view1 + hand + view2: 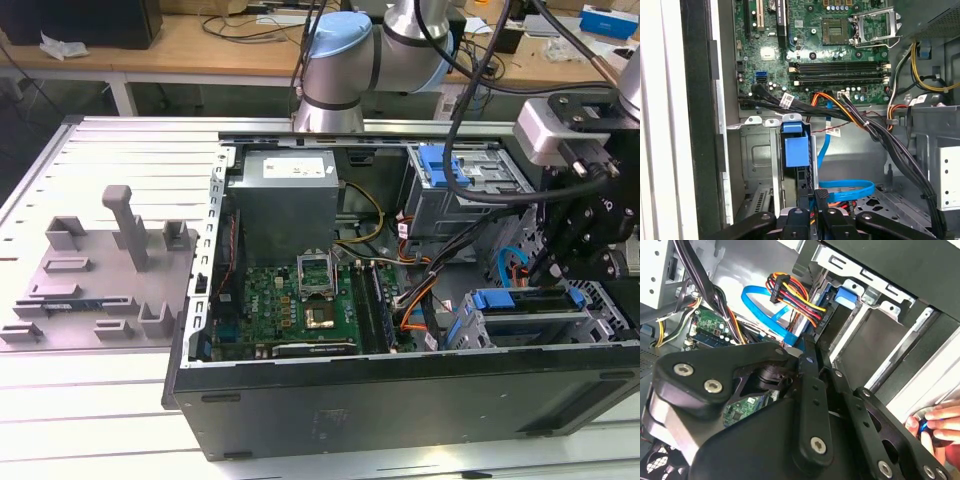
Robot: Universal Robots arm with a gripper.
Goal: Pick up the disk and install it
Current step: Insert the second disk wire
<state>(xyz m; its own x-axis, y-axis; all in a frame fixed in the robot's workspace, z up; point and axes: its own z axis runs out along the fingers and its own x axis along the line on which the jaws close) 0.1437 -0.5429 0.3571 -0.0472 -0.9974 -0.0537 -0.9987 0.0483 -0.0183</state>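
Exterior view: the slotted metal table [80, 420] is carrying the open computer case [400, 410], which is lying on its side. The robot arm [340, 60] is entering from 12 o'clock and reaching round to 3 o'clock. The motherboard [290, 300] is occupying the centre of the case, and the drive cage [485, 335] is sitting at 4 o'clock.

The gripper [548, 268] is hanging at 3 o'clock, just above the cage. The claw is nearly closed, but whether it is pinching the carrier cannot be told from these views.

The disk [520, 300] is resting in the cage at 4 o'clock, and its blue carrier is showing along the upper edge. In the first wrist view, the blue end tab of the disk [796, 150] is standing in the cage slot, directly in line with the gripper [815, 202].

Hazards, as judged:
- The blue data cable [845, 190] and the black cable bundle [880, 130] are running close beside the slot. Either one is likely to snag on the gripper linkage.
- A tilted carrier is likely to bind against the cage rails, leaving the disk half seated.
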